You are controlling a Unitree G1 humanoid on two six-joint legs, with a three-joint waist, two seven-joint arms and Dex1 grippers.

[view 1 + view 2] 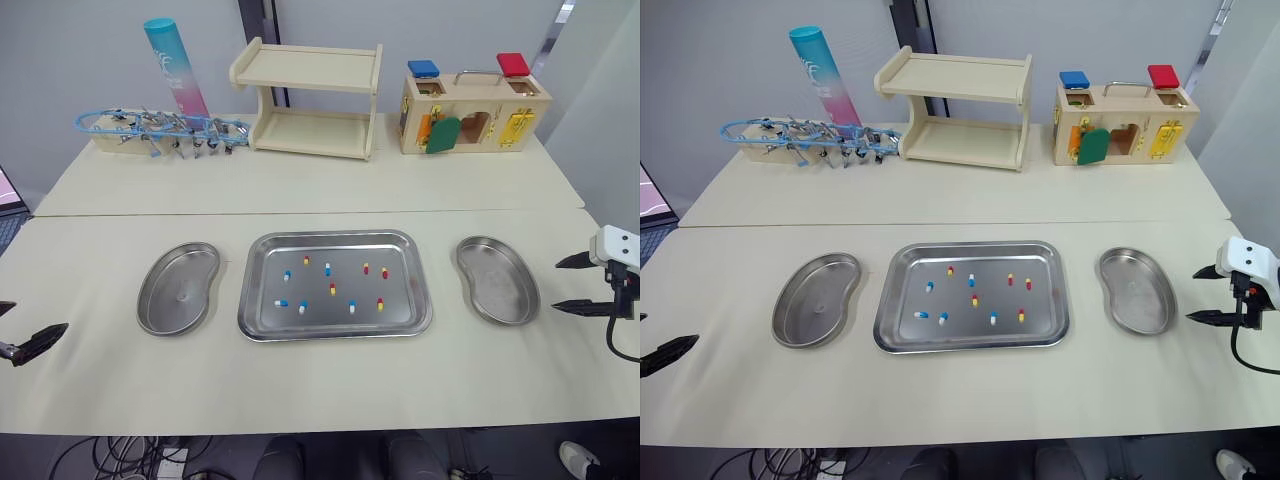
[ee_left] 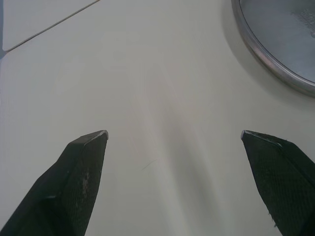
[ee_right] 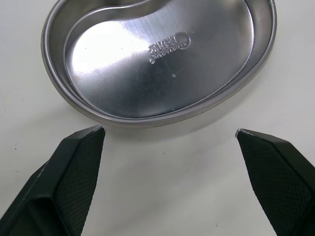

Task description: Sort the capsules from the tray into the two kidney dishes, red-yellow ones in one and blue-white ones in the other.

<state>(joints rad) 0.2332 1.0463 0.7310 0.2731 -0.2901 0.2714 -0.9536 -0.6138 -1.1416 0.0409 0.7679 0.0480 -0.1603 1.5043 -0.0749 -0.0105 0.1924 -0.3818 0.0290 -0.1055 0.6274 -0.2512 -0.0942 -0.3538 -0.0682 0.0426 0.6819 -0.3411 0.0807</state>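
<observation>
Left gripper (image 2: 173,132) wide open, empty | right gripper (image 3: 170,129) wide open, empty, near kidney dish (image 3: 147,73)

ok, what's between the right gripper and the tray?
The right kidney dish, empty, lies between the right gripper and the tray; the rest is bare table. Left eye view shows it.
</observation>
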